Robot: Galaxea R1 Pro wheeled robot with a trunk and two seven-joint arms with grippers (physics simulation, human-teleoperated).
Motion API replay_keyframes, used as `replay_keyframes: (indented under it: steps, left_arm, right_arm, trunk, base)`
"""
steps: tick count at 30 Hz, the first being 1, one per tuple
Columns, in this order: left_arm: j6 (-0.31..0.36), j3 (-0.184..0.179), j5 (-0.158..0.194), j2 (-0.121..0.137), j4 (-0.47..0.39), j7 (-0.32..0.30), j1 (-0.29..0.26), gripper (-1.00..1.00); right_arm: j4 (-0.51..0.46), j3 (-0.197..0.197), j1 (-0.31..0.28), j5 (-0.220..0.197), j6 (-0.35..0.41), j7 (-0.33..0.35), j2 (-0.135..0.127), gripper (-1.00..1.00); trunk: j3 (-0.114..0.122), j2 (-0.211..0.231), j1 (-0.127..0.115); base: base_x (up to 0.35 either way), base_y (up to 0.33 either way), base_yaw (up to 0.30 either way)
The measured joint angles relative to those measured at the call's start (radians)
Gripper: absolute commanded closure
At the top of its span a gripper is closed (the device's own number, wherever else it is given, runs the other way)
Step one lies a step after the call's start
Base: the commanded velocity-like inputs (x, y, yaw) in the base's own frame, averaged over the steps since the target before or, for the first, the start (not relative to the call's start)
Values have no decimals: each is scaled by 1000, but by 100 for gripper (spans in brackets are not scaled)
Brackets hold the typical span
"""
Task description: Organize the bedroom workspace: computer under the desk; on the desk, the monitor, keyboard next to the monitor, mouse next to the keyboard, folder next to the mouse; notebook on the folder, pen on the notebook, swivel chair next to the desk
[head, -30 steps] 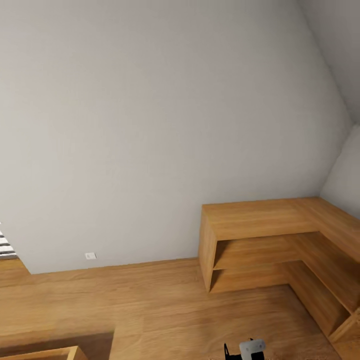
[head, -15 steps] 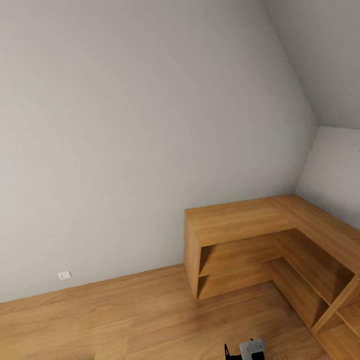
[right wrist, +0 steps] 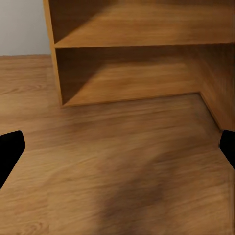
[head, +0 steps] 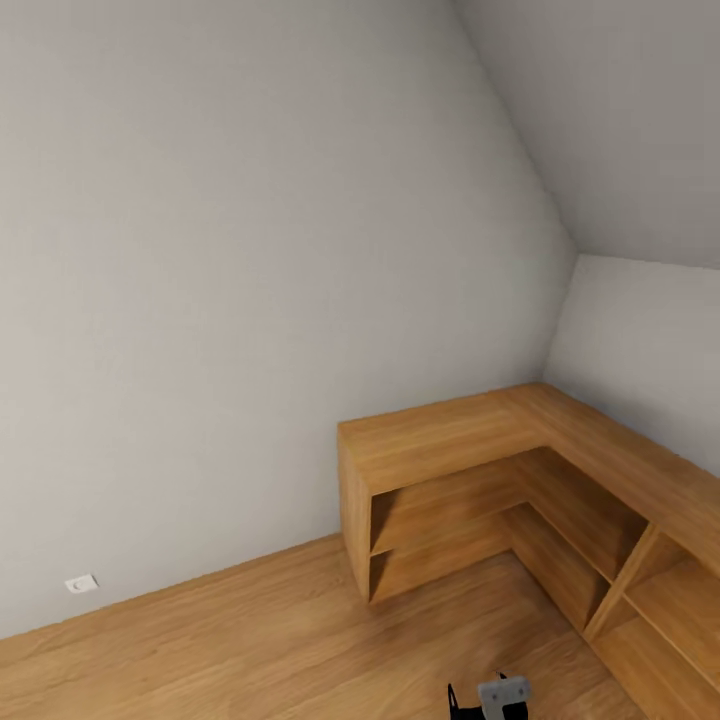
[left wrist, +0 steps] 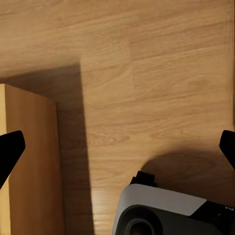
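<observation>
I am in the bedroom, facing a corner where pale grey sloped walls (head: 250, 250) meet a light wood plank floor (head: 250, 640). My left gripper (left wrist: 117, 149) hangs open over bare floor, its dark fingertips (left wrist: 10, 152) at the picture's two sides, nothing between them. My right gripper (right wrist: 117, 152) is open too, low above the floor and pointed at the foot of an oak shelf unit (right wrist: 137, 63). A grey and black part of my right arm (head: 500, 695) pokes into the head view's lower edge.
A low L-shaped oak shelf unit (head: 450, 440) with open compartments fills the corner and runs along the right wall. A white wall socket (head: 80, 583) sits low at the left. An oak furniture edge (left wrist: 29, 171) and my grey base (left wrist: 166, 213) lie beneath the left gripper.
The head view has swung to the right: the shelf unit has slid left in the picture and more of the right sloped wall shows. The oak piece at lower left has left the view.
</observation>
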Motion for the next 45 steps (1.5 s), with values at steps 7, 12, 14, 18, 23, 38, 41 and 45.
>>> replay_keyframes:
  steps: [7, 12, 14, 18, 23, 38, 41, 45]
  left_arm:
    - [0, 0, 0, 0, 0, 0, 0, -100]
    - [5, 0, 0, 0, 0, 0, 0, -100]
    - [9, 2, 4, 0, 0, 1, 0, -100]
    - [14, 10, 8, 1, 0, 3, 0, -100]
    - [19, 16, 22, 2, 1, 3, 0, -100]
    - [-372, 7, 175, 25, 224, -297, 0, -100]
    - [-407, 6, 177, 22, 241, -343, -1, -100]
    - [-420, 6, 178, 6, 249, -361, -1, -100]
  right_arm:
    - [-1, -5, 0, -4, -6, -1, -5, -100]
    - [-1, -19, 0, -7, -3, -4, -7, -100]
    - [-1, -23, 0, -7, -3, -4, -7, -100]
    - [-1, -28, 0, -8, -1, -4, -9, -100]
    - [3, -40, 0, -7, 3, -5, -23, -100]
    - [3, -39, 0, 0, -8, 2, -61, -100]
    - [4, -38, 1, -2, -10, 1, -61, -100]
    - [4, -36, 9, -4, -22, 1, -56, -100]
  trunk:
    - [8, 0, 0]
    - [15, 0, 0]
    - [17, 0, 0]
    - [22, 0, 0]
    - [28, 0, 0]
    - [44, 0, 0]
    - [47, 0, 0]
    - [51, 0, 0]
  base:
    - [0, 0, -193]
    - [0, 0, -157]
    - [0, 0, -161]
    - [0, 0, -191]
    - [0, 0, -205]
    - [0, 0, -212]
    - [0, 0, -215]
    - [0, 0, -211]
